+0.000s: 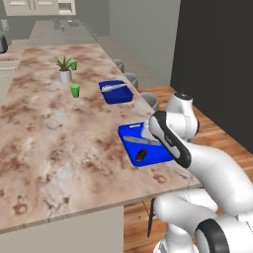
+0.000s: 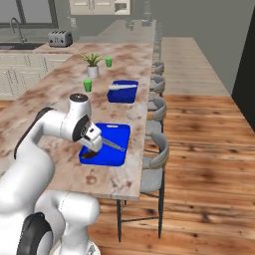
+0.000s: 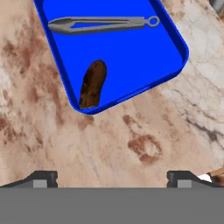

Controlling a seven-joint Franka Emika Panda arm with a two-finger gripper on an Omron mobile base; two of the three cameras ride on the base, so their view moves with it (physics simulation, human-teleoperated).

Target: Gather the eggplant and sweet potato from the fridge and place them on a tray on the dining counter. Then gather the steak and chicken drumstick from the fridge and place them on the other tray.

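We note the dining counter (image 1: 59, 148), long and marbled. Near its front edge sits a blue tray (image 3: 144, 52); a second blue tray (image 1: 116, 92) lies farther along. In the near tray: silver tongs (image 3: 100, 24), and the sweet potato (image 3: 92, 84) against one corner. Gripper (image 3: 111, 177) hovers above, jaws wide, empty.

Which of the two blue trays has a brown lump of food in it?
The near blue tray, by the counter's end under the arm: a brown lump lies beside silver tongs. The far blue tray shows no lump.
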